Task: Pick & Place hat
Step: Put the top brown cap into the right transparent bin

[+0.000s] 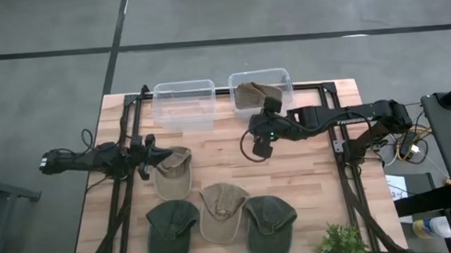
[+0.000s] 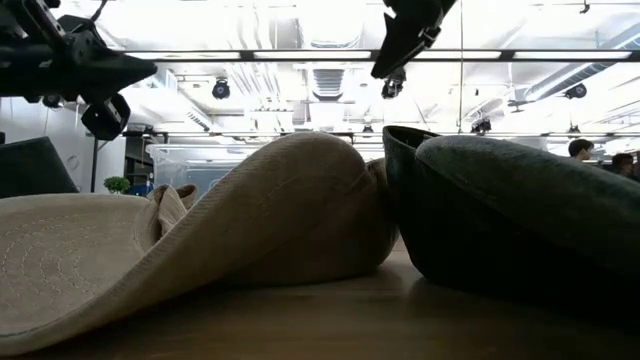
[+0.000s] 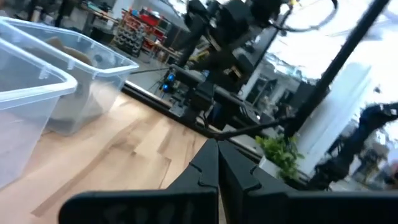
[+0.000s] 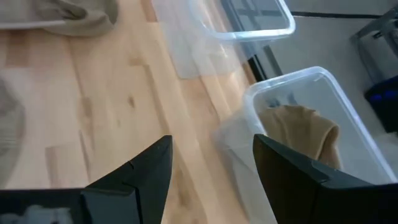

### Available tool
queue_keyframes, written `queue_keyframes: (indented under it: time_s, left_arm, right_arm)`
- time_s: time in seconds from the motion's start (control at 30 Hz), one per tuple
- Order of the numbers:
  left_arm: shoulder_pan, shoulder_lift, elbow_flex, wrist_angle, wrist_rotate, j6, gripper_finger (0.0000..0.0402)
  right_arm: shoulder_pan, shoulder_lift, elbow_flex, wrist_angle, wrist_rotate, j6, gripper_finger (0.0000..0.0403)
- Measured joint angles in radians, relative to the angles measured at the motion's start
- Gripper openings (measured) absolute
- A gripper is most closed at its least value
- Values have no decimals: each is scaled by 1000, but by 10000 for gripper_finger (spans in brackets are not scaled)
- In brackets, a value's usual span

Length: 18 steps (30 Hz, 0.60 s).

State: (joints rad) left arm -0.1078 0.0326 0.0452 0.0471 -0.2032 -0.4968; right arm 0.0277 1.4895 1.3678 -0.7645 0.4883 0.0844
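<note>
Four hats lie on the wooden table in the high view: a tan hat (image 1: 173,170) nearest my left gripper, a dark green hat (image 1: 171,226), a tan hat (image 1: 223,211) and a second dark green hat (image 1: 269,224). A fifth tan hat (image 1: 256,94) lies in the right clear bin (image 1: 281,76). My left gripper (image 1: 162,154) hovers shut at the near-left tan hat's edge, raised in the low view (image 2: 100,70); its wrist view shows its fingers (image 3: 217,149) closed on nothing. My right gripper (image 1: 260,145) hangs open over bare table in front of that bin (image 4: 211,146).
An empty clear bin (image 1: 183,104) stands left of the filled one at the table's far edge. A small green plant (image 1: 341,243) sits at the near right corner. Bare wood lies between the bins and the row of hats. Black frame rails run along both table sides.
</note>
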Motion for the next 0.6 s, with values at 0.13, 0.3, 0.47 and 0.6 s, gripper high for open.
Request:
queue_keyframes:
  time_s: [0.13, 0.3, 0.47, 0.6]
  left_arm:
    - [1, 0, 0, 5, -21, -37, 0]
    - [1, 0, 0, 6, -18, -111, 0]
    - [1, 7, 0, 5, -24, -297, 0]
    - [1, 30, 0, 10, -24, -370, 6]
  right_arm:
    - [32, 0, 0, 0, 0, 22, 219]
    - [61, 0, 0, 0, 0, 41, 219]
    - [71, 0, -1, 0, 0, 64, 219]
    - [71, 0, -8, 4, 0, 66, 219]
